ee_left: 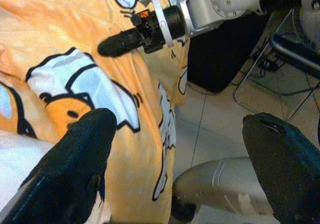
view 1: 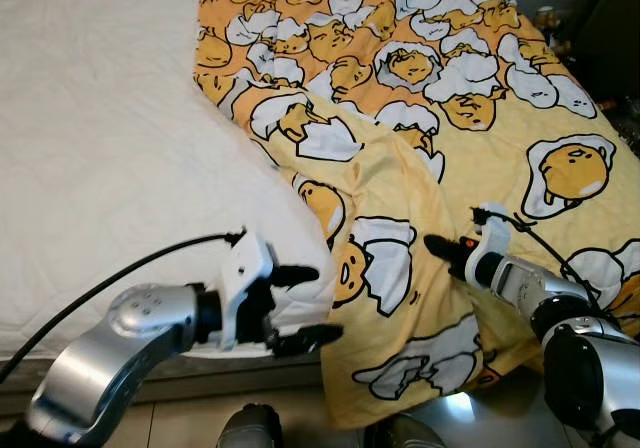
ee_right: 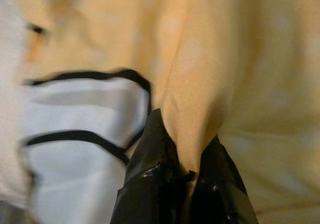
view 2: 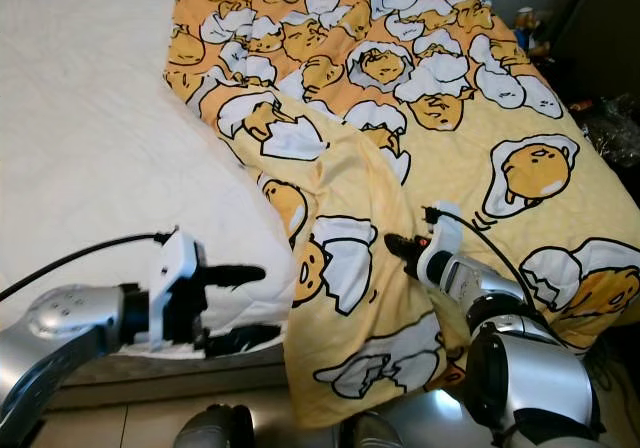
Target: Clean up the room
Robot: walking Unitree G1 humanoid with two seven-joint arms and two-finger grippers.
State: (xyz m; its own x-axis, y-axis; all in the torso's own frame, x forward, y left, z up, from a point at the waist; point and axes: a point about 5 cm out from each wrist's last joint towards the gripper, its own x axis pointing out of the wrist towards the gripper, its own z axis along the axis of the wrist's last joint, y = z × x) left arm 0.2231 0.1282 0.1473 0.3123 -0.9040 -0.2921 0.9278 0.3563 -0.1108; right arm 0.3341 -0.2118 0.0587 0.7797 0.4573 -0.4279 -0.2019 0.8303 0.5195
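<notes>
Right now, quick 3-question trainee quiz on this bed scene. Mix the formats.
1. True or false: the right claw is pinching a fold of the yellow egg-print blanket.
2. The left claw is: A) open, near the blanket's edge at the foot of the bed; B) shut on the blanket; C) resting on the pillow.
3. Fill in: the blanket covers the robot's ____ side of the white mattress.

Key: 1 true; 2 A; 3 right.

The yellow egg-print blanket [view 1: 420, 158] is soft, matt cloth. The white bed sheet [view 1: 110, 158] looks quilted and bumpy. The robot's silver metal arms [view 1: 110, 353] shine.
</notes>
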